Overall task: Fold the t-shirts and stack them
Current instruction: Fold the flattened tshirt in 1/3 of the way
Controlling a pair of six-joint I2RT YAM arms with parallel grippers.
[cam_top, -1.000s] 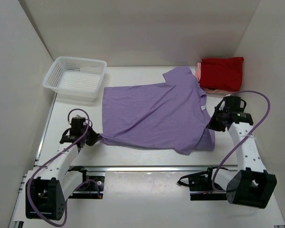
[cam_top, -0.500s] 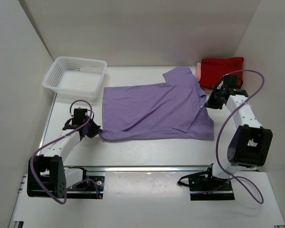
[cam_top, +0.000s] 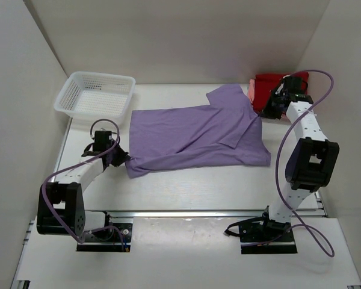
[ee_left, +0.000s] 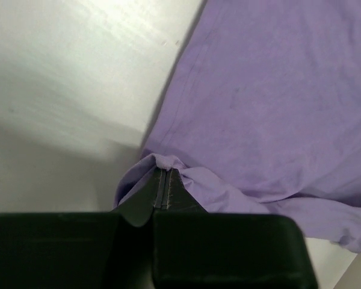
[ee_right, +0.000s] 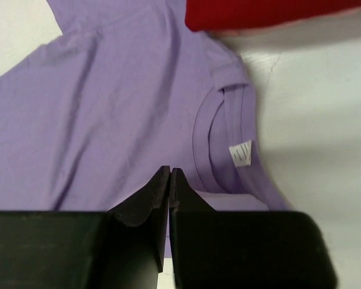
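Centre of surface [cam_top: 192, 186]: lavender t-shirt [cam_top: 192, 135] is being folded, near side toward the far side, neck to the right and hem to the left; one sleeve points toward the far wall, and a diagonal crease crosses the right half.
Near-left corner of the shirt: bunched into a small peak where it is gripped.
Left end effector [cam_top: 121, 158]: fingers clamped on that near-left hem corner — the left wrist view shows purple cloth gathered around both fingertips.
Right end effector [cam_top: 271, 110]: fingers pressed together at the far-right edge of the lavender t-shirt, by the shoulder. The right wrist view shows the tips over purple cloth near the collar, but whether any cloth is pinched between them cannot be told.
Collar: round and flat on the surface, with a white neck label [ee_right: 243, 153] facing up.
Far-right corner: red t-shirt [cam_top: 265, 90], folded and partly hidden by the right arm, just beside the lavender sleeve.
Beneath the red: salmon-pink t-shirt [cam_top: 251, 91] — only a thin edge shows at the left side of the stack.
Far-left corner: white lattice basket [cam_top: 102, 75], upright, well apart from the stack, its near-right corner close to the lavender hem.
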